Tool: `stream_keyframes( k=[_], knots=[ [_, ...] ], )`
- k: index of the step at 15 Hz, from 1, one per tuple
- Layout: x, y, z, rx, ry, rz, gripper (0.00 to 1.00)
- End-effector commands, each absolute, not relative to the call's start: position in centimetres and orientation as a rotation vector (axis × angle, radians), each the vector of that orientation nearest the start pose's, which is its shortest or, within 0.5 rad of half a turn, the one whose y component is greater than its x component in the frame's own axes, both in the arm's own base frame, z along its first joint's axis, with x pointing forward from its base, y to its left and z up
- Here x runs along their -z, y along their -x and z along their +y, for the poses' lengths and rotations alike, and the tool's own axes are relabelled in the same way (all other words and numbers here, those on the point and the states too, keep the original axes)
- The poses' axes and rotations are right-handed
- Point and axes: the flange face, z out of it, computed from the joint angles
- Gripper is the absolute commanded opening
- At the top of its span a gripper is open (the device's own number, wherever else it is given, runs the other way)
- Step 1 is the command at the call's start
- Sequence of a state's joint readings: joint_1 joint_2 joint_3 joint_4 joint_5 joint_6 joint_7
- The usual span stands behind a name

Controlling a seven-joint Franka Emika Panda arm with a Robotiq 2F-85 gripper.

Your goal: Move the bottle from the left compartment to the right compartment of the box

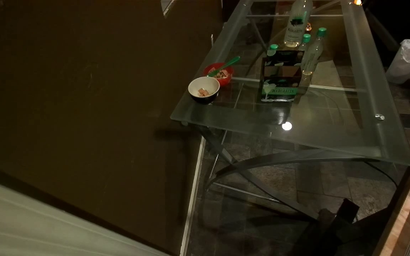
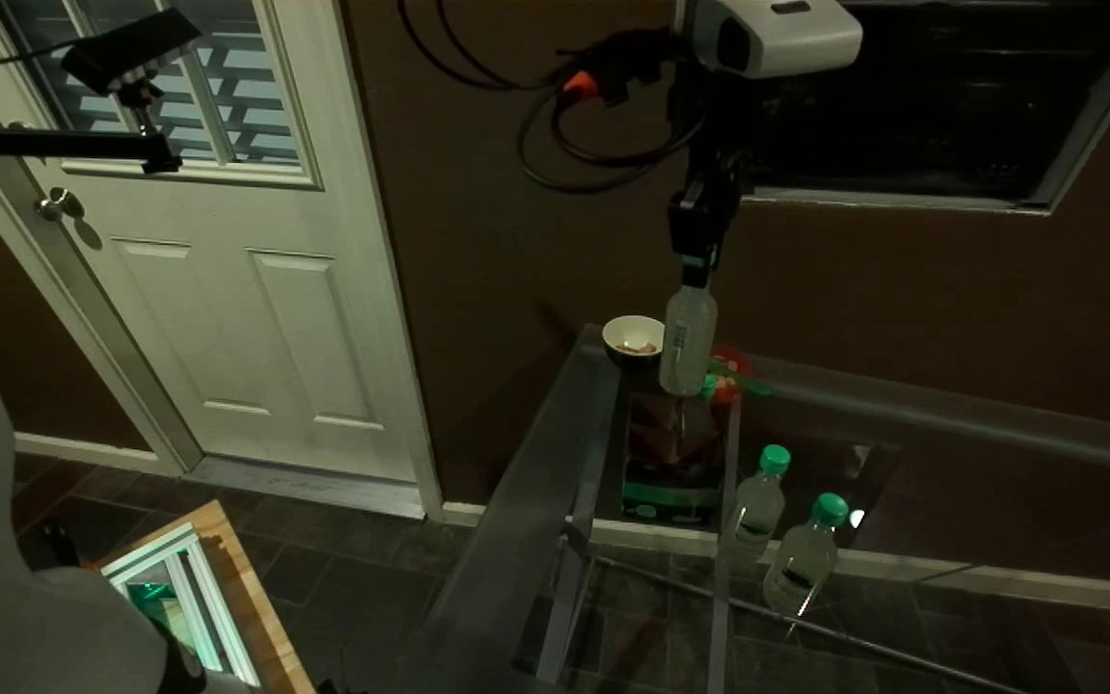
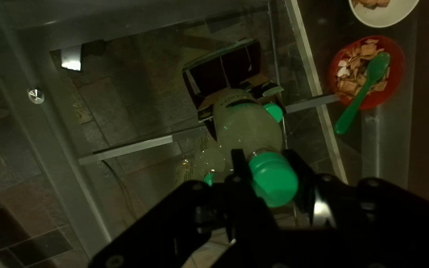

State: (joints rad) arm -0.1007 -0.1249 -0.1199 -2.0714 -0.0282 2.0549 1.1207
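Observation:
The bottle point(image 1: 298, 26), pale and see-through with a dark label, hangs nearly upright in the air. It shows in both exterior views point(image 2: 688, 342) and in the wrist view point(image 3: 248, 121). My gripper point(image 3: 264, 162) has its black fingers closed on either side of the bottle's green cap. In an exterior view the gripper point(image 2: 697, 272) is above the bottle. The green and dark box point(image 1: 279, 93) stands on the glass table below, also seen in an exterior view point(image 2: 675, 487). In the wrist view the bottle covers the near part of the box point(image 3: 221, 55); its far compartments show dark.
Another green-capped bottle point(image 1: 272, 49) is at the box. Two more bottles point(image 2: 757, 501) point(image 2: 803, 564) stand on the glass table point(image 1: 333, 135) beside it. A white-inside bowl point(image 1: 204, 90) and a red bowl point(image 3: 395, 74) with a green spoon point(image 3: 361, 89) stand near the wall.

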Motion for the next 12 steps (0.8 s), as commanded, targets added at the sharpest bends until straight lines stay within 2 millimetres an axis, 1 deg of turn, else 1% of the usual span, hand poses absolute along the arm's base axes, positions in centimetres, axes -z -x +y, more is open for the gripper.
stream_keyframes(
  k=[1,5,12],
  knots=[
    [-50.5,-51.6,-12.4,0.214,2.424,1.967,0.07],
    [-50.3,-52.1,-13.6,0.279,2.425,1.982,0.07],
    [-48.6,-53.3,-15.1,0.258,2.405,1.992,0.07]
  ],
)
